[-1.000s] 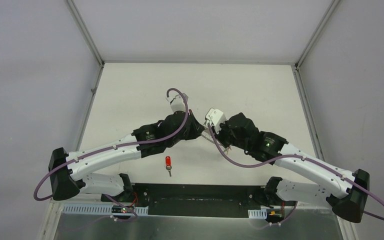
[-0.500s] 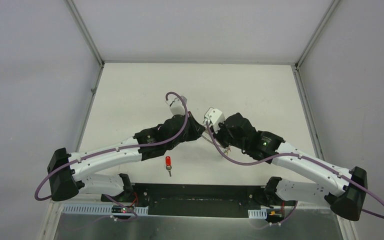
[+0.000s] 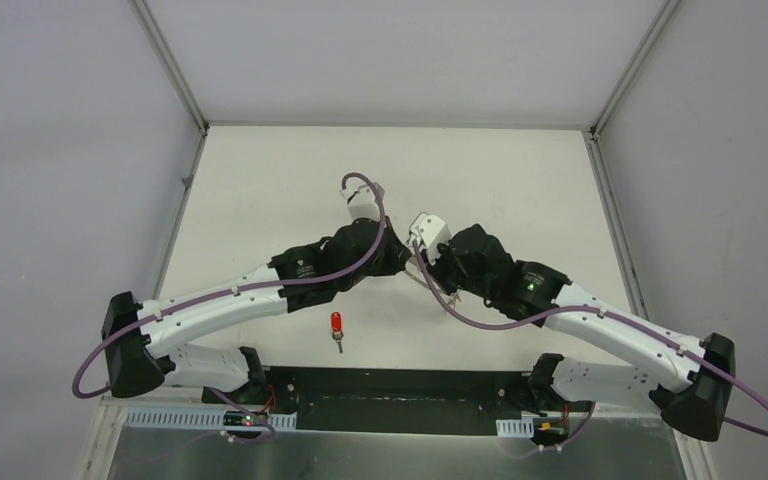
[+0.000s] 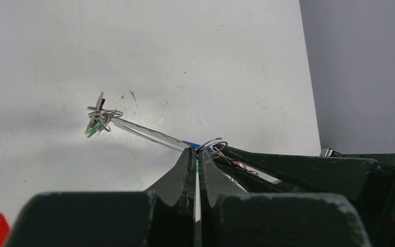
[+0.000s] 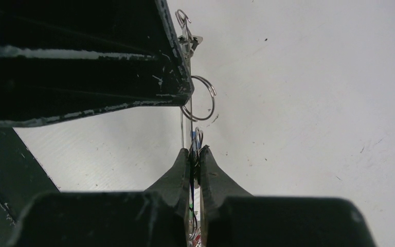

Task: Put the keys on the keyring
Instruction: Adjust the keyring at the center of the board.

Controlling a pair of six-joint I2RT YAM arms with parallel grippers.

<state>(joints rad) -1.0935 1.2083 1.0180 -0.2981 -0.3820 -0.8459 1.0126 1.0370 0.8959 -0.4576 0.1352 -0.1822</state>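
The left gripper (image 4: pixel 195 154) is seen fully closed. Its fingertips are pinched on the thin grey wire of the keyring (image 4: pixel 149 135), which is viewed edge-on as a narrow silver strip held off the bench (image 3: pixel 260 180). The right gripper (image 5: pixel 194 153) is likewise closed to a hairline. The same wire is clamped between its tips, just beside the left fingertips. A green-headed key (image 4: pixel 93 126) is carried at the far end of the keyring, away from both grips. A small round wire loop (image 5: pixel 201 98) is seen right at the left fingertip. A red-headed key (image 3: pixel 336 323) is found lying flat on the bench near its front edge, well apart from the keyring.

Open bench surface is available beyond the grippers and to both sides. The bench is bounded by grey walls (image 3: pixel 60 150) on the left, right and rear.

In the top view both grips are hidden beneath the wrists, and the keyring can hardly be made out. The green-headed key is shown only by the left wrist view. The round loop is shown most clearly by the right wrist view.
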